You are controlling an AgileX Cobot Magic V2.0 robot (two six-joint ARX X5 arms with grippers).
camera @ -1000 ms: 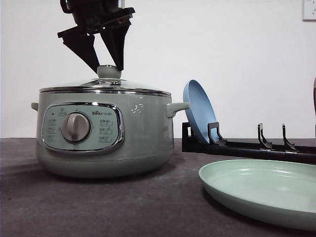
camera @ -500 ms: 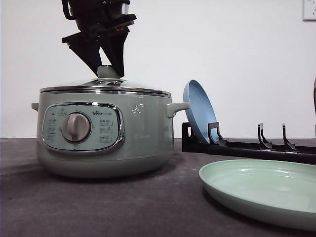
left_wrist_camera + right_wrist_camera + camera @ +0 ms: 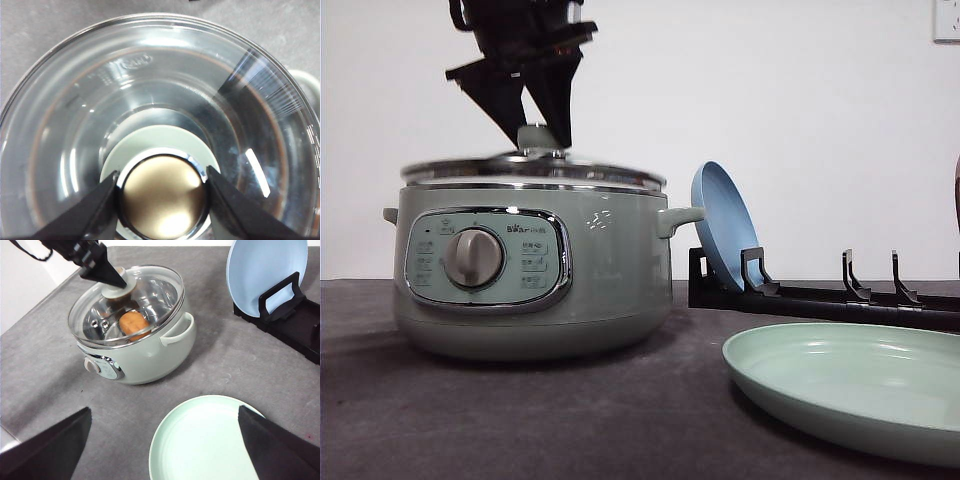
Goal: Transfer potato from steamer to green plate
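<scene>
A: Where's the potato?

B: I see the lumpy orange-brown potato (image 3: 134, 324) inside the round pale sage-green electric steamer (image 3: 535, 270), under the clear glass lid (image 3: 145, 300). It lies on its side, long axis roughly level, running across the pot from the knob side toward the side handle nearest the plates. I can't tell which end is blunter.

A: Grippers?

B: My left gripper (image 3: 162, 192) is pinching the lid's round knob (image 3: 540, 139), a black finger pressed on each side of it. The lid looks blurred and slightly off the steamer rim in the front view. My right gripper (image 3: 165, 450) is spread wide, holding nothing, above the glossy mint-green plate (image 3: 850, 395).

A: Plates?

B: The green plate lies flat beside the steamer. The pale blue plate (image 3: 722, 225) stands on edge in the black rack (image 3: 820, 297) behind it.
</scene>
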